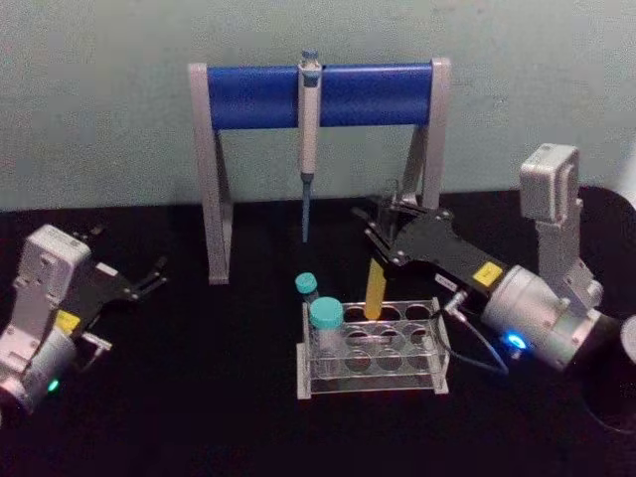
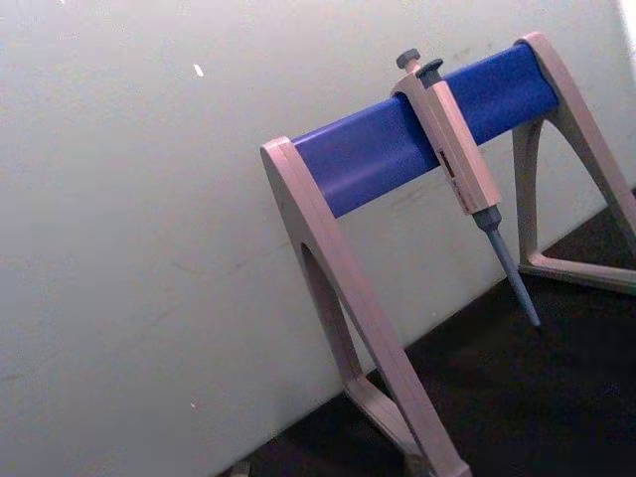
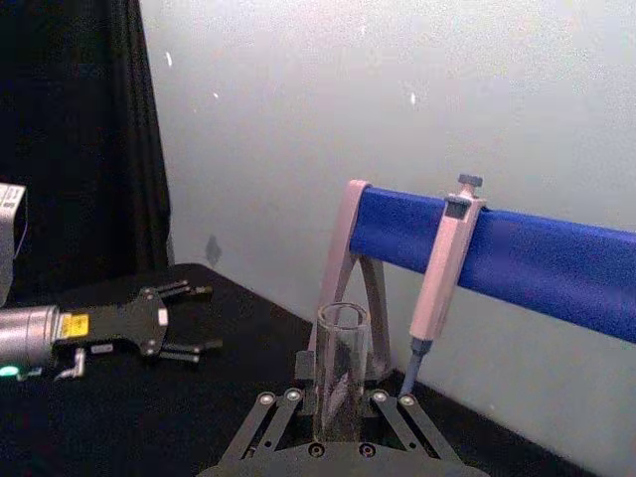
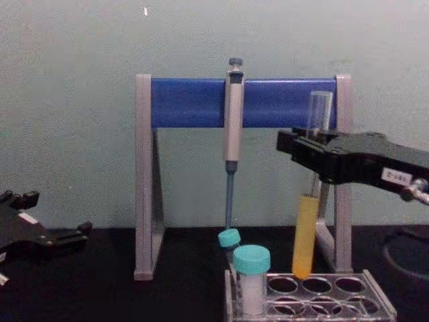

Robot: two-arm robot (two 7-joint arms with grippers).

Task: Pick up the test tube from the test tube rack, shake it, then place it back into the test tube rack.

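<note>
Black cloth covers the table (image 1: 199,427), and the clear test tube rack (image 1: 370,390) stands on it near the middle. My right fingers (image 4: 305,151) are closed around the test tube (image 4: 305,235), gripping its clear upper part above the yellow-orange liquid in its lower part. The tube leans slightly, with its open mouth uppermost. Its round bottom is level with the rack's top surface, over a hole in the back row; I cannot tell whether the tip sits inside that hole.

A teal-capped vial (image 1: 326,320) with white contents stands in a hole at the rack's front left. A second teal cap (image 1: 306,286) shows just behind it, and whether that one is in the rack is unclear.

Behind the rack is the grey-legged stand (image 1: 214,199), whose blue crossbar (image 1: 248,96) carries a grey pipette (image 1: 309,119) hanging at its middle, tip down.

My left fingers (image 1: 149,278) are spread apart and empty, low over the table at the left, well apart from the rack.
</note>
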